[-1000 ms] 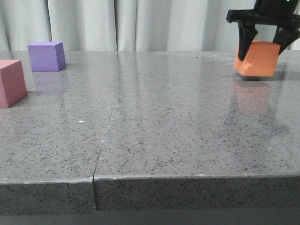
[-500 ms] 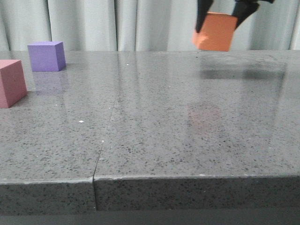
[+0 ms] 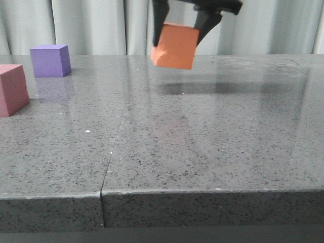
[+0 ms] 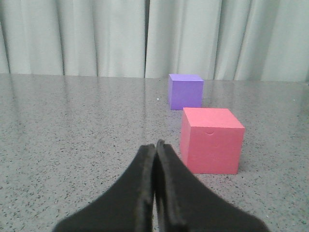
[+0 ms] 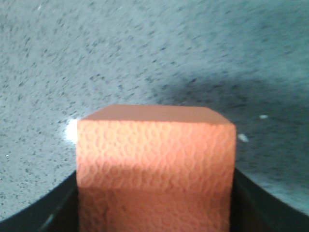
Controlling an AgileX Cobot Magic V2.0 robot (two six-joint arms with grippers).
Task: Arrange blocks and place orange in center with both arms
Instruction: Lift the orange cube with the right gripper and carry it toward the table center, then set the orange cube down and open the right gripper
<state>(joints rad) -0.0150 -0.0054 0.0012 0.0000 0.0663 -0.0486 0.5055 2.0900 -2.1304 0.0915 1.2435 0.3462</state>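
Note:
My right gripper [image 3: 179,30] is shut on the orange cube [image 3: 174,46] and holds it in the air above the middle of the table, toward the back. In the right wrist view the orange cube [image 5: 155,169] fills the space between the dark fingers [image 5: 43,212]. The purple cube [image 3: 49,61] stands at the back left, and the pink cube [image 3: 12,89] stands at the left edge, nearer the front. My left gripper [image 4: 155,147] is shut and empty, low over the table, with the pink cube [image 4: 211,140] just beside its tips and the purple cube [image 4: 185,91] farther off.
The grey speckled table [image 3: 202,136] has a seam [image 3: 114,147] running from its front edge toward the back. Pale curtains [image 3: 96,25] hang behind the table. The orange cube's shadow [image 3: 212,88] lies on the surface under it.
My right gripper has lifted the orange cube from the back right of the table and carried it left to above the middle. The purple and pink cubes have not moved.

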